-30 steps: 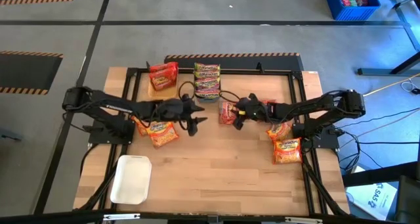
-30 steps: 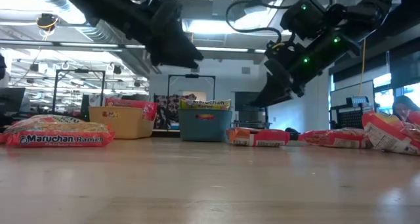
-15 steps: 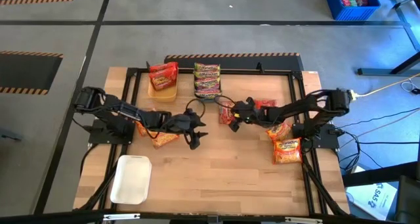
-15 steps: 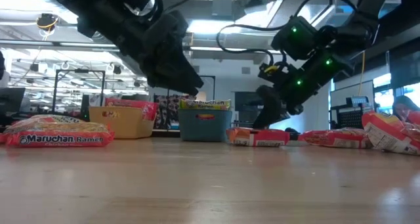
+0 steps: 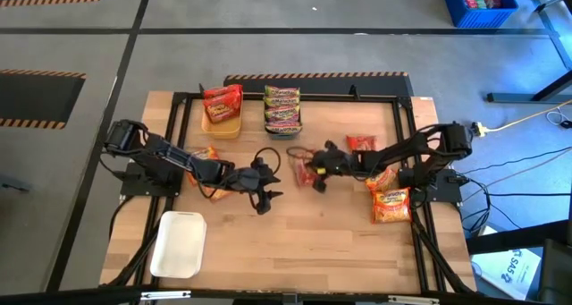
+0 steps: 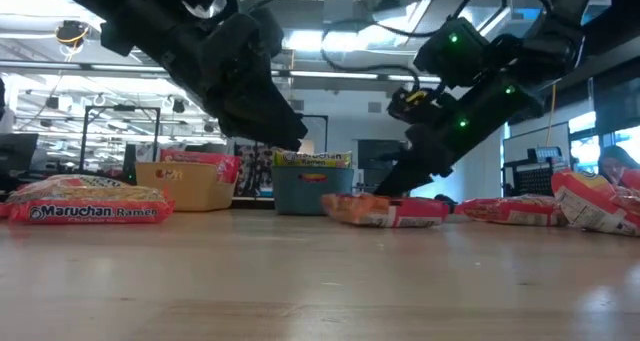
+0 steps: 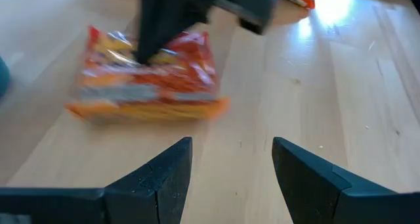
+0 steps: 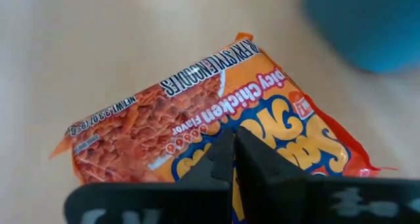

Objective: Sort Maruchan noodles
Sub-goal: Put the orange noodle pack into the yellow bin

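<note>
An orange-red Maruchan noodle packet (image 5: pixel 299 165) (image 8: pixel 151 125) lies flat on the wooden table near its middle. My right gripper (image 5: pixel 315 173) (image 8: pixel 234 145) is shut, with its tips down on it. My left gripper (image 5: pixel 265 194) (image 7: pixel 230 159) hangs open just above the table, left of and nearer than that packet (image 7: pixel 151 79), with nothing between its fingers. Other packets (image 5: pixel 391 205) lie under my left arm (image 5: pixel 204 156) and by my right arm (image 5: pixel 360 144). More fill the yellow tray (image 5: pixel 222 124) and the blue-grey tray (image 5: pixel 282 131). My right gripper sets its shut fingertips on the packet's printed top face (image 8: pixel 203 142), slanting down from the table's right side. The packet lies flat on the table (image 6: pixel 385 210). Whether any wrapper is caught between the tips, I cannot tell.
A white tray (image 5: pixel 179 244) sits at the near left. A black frame (image 5: pixel 295 97) runs around the table's far and side edges. Bare wood lies between the grippers and the near edge.
My right gripper has sunk onto the orange-red packet and moved toward the near left, and the packet has slid a little that way along the table. My left gripper has come down and toward the table's near edge.
</note>
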